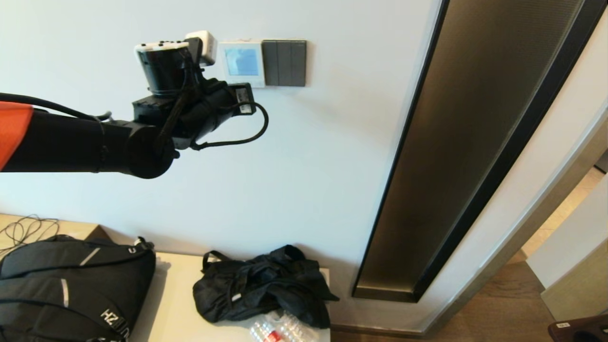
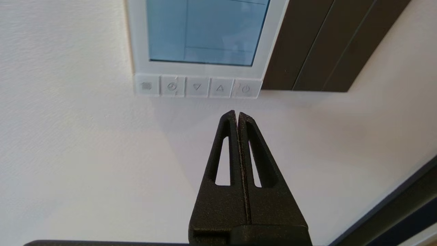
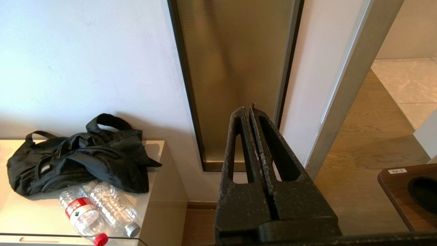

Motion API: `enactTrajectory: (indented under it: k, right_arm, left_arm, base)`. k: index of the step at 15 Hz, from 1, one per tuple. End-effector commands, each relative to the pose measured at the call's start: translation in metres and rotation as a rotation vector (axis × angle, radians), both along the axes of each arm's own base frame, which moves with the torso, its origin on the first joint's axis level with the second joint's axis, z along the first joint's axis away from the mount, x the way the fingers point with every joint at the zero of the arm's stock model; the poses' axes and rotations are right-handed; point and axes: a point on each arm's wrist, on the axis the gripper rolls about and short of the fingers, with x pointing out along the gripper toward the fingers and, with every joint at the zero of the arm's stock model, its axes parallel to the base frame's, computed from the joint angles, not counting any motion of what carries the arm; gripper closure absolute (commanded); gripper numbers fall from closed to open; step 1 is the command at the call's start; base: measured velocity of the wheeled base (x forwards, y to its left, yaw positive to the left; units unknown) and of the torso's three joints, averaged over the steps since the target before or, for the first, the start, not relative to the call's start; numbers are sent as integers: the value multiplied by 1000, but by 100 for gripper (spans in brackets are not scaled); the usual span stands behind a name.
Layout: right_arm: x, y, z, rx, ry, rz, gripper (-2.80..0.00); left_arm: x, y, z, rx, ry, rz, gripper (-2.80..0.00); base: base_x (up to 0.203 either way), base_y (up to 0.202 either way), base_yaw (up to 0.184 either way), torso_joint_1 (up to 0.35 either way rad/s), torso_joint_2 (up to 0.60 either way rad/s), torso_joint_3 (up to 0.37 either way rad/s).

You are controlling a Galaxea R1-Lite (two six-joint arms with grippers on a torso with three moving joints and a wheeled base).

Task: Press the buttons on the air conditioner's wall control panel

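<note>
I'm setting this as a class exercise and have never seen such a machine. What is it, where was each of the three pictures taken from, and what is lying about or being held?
It is a two-armed robot. The head view looks forward and down: its left arm reaches up to the wall panel beside dark switches. The left wrist view looks along the left gripper, shut and empty, its tips just short of the button row under the blue screen. The right wrist view shows the right gripper, shut, empty and parked low. On the cabinet lie a black bag and two bottles; a backpack sits further left.
</note>
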Motion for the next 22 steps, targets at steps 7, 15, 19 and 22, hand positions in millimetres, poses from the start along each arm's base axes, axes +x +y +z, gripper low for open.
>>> enactTrajectory:
  k: [7, 15, 19, 22]
  right_arm:
    - [0, 0, 0, 0, 3, 0, 0]
    - [0, 0, 0, 0, 3, 0, 0]
    - [0, 0, 0, 0, 1, 0, 0]
    - [0, 0, 0, 0, 1, 0, 0]
  left_arm:
    - [-182, 100, 14, -29, -88, 70, 0]
    - [-293, 168, -80, 44, -3, 254, 0]
    - [-330, 164, -114, 50, 45, 183, 0]
    - [-353, 158, -141, 57, 165, 28, 0]
  base:
    - [0, 0, 0, 0, 0, 0]
    - [0, 0, 0, 0, 0, 0]
    - [0, 0, 0, 0, 0, 0]
    - [0, 0, 0, 0, 0, 0]
